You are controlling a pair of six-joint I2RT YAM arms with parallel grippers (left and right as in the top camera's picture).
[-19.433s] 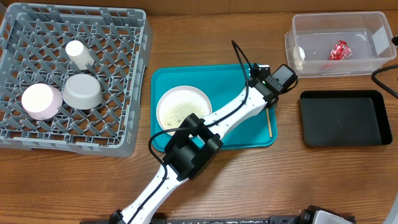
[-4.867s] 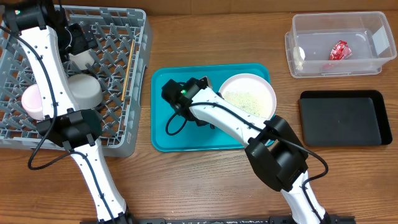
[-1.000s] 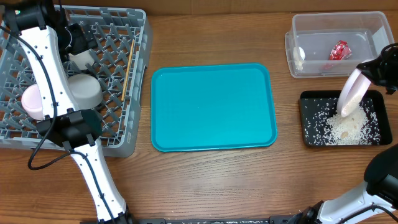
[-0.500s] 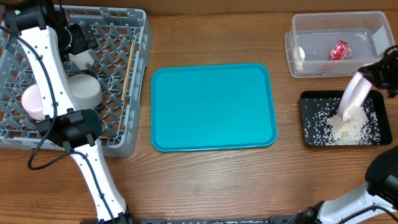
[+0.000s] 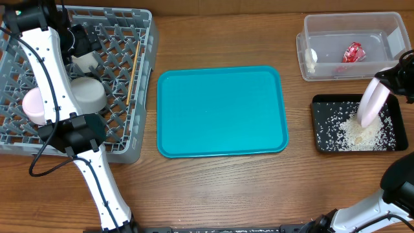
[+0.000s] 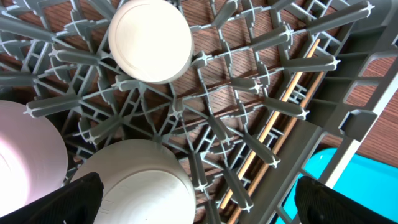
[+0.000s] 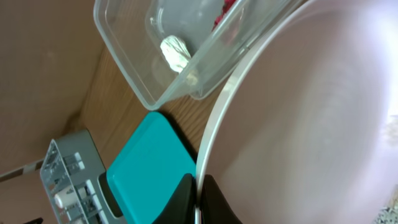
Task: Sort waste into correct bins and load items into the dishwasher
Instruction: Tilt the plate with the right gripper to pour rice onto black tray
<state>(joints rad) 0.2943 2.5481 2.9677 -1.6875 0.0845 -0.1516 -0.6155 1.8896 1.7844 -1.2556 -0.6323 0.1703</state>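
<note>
My right gripper (image 7: 199, 200) is shut on the rim of the white plate (image 5: 372, 105), which it holds tilted steeply over the black tray (image 5: 316, 123). White rice scraps (image 5: 359, 133) lie piled and scattered in that tray. The clear tub (image 5: 304, 45) behind it holds the red wrapper (image 5: 353, 52) and the tissue (image 7: 176, 51). My left gripper (image 6: 202, 204) hangs open above the dish rack (image 5: 146, 77). Under it are the white cup (image 6: 150, 40), grey bowl (image 6: 134, 183) and pink bowl (image 6: 28, 162), all upside down. The chopsticks (image 6: 280, 118) lie by the rack's right wall.
A bare teal serving tray (image 5: 220, 110) lies mid-table between the rack and the bins. My left arm (image 5: 52, 84) rises across the rack's left half. Wooden tabletop (image 5: 220, 188) runs along the front.
The tilted plate has moved from the teal tray to over the black tray. The left arm has moved from the teal tray to over the dish rack.
</note>
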